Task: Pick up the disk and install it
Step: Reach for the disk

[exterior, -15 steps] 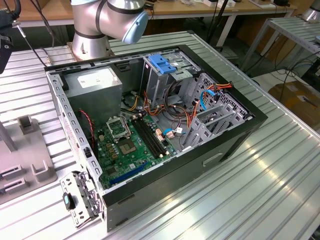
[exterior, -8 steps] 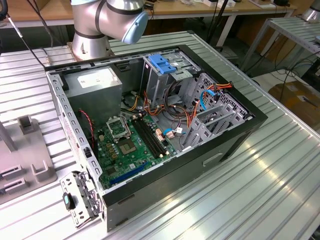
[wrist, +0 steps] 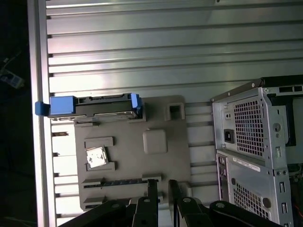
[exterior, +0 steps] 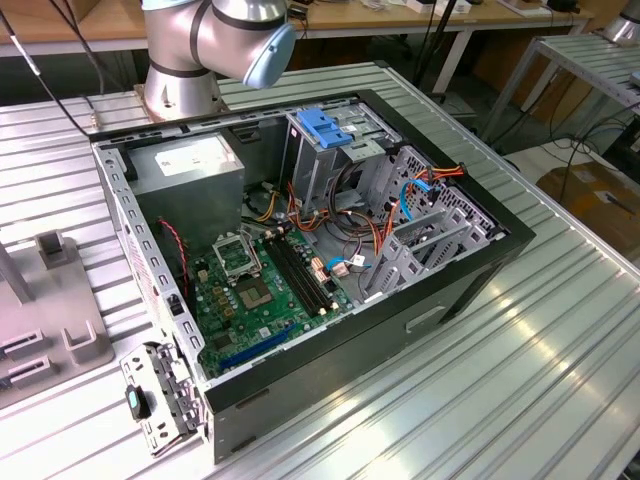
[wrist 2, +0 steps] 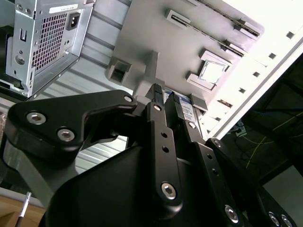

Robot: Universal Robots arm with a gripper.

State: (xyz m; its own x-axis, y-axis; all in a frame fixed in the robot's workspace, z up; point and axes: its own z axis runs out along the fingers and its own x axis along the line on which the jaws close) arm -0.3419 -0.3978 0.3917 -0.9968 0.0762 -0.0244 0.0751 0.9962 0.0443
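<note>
On the grey fixture plate point(wrist: 128, 156) beside the computer case point(wrist: 246, 142), I see the disk point(wrist: 102, 106) standing on its edge in a slot along one side of the plate. Its blue rail frame point(wrist: 61, 105) wraps both ends, and one end juts past the plate toward the rim of the slatted aluminium table point(wrist: 142, 47). The gripper point(wrist: 163, 182) hangs over the plate, near the disk. Its two black fingers are released, with a narrow gap between them and nothing held in it.

In the first wrist view, a square processor chip point(wrist: 96, 157) lies in a pocket of the plate.

In the second wrist view, the gripper point(wrist 2: 164, 92) points at the plate point(wrist 2: 142, 33). Just behind its tips is a bit of blue-and-white label point(wrist 2: 187, 111), which may be the disk's face, though I can't be sure from this angle.

In the exterior view, the case point(exterior: 440, 290) lies open on the table point(exterior: 500, 400) with its motherboard point(exterior: 255, 295) exposed. A blue plastic bracket point(exterior: 325, 128) sits on top of the drive cage. The arm's base point(exterior: 215, 35) stands behind the case, and the fixture plate point(exterior: 50, 320) is off to the exterior view's left.
</note>
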